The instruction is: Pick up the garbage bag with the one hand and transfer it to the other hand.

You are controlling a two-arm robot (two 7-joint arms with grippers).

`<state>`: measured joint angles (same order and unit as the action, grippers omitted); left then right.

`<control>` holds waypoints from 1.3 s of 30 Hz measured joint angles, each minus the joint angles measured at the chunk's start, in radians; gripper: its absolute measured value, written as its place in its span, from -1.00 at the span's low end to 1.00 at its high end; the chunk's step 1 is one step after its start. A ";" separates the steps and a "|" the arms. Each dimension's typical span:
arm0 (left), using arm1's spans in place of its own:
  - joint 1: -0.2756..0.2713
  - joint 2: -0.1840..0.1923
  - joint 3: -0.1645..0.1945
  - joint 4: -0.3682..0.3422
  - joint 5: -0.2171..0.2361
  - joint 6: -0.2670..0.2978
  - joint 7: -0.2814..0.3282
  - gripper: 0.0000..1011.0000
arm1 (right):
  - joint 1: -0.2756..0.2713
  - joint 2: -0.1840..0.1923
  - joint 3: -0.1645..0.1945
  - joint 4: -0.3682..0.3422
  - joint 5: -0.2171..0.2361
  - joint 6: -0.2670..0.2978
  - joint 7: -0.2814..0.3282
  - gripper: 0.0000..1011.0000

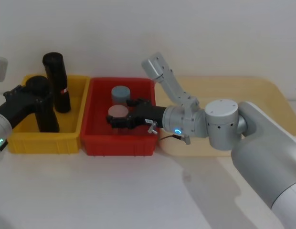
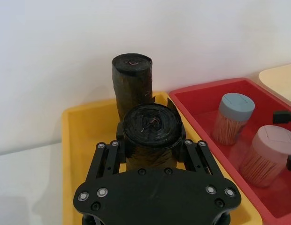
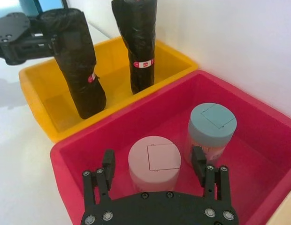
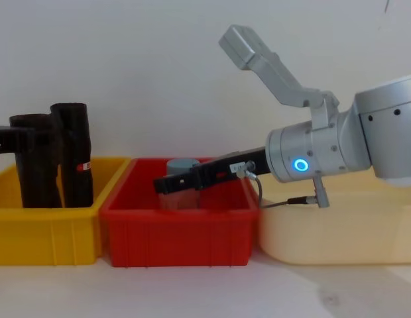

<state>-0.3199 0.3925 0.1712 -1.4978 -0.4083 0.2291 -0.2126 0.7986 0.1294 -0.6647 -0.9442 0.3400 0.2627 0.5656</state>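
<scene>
Two rolls upright in yellow bin [image 1: 43, 143]: garbage bag [image 2: 150, 125], pinched by left gripper [image 1: 39, 95] per left wrist view, other roll [image 1: 56, 81] behind. Right wrist view: right gripper [image 3: 153, 164] jaws spread astride pink jar [image 1: 118, 111], red bin [image 1: 117, 145].

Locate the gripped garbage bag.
In the head view, the garbage bag stands in the left yellow bin, held by the left gripper, beside another roll.
</scene>
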 joint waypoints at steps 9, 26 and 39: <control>0.000 0.000 0.000 0.000 0.000 0.000 0.000 0.08 | 0.013 -0.006 -0.011 0.021 -0.024 -0.005 0.004 0.98; 0.000 0.000 0.000 0.000 0.000 0.000 0.000 0.08 | 0.022 -0.015 -0.013 0.041 -0.038 -0.012 0.013 0.59; 0.000 0.000 0.000 0.000 0.000 0.000 0.000 0.08 | 0.023 -0.017 -0.013 0.045 -0.040 -0.014 0.015 0.30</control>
<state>-0.3199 0.3925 0.1713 -1.4979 -0.4083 0.2291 -0.2126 0.8218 0.1122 -0.6776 -0.8991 0.2995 0.2490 0.5808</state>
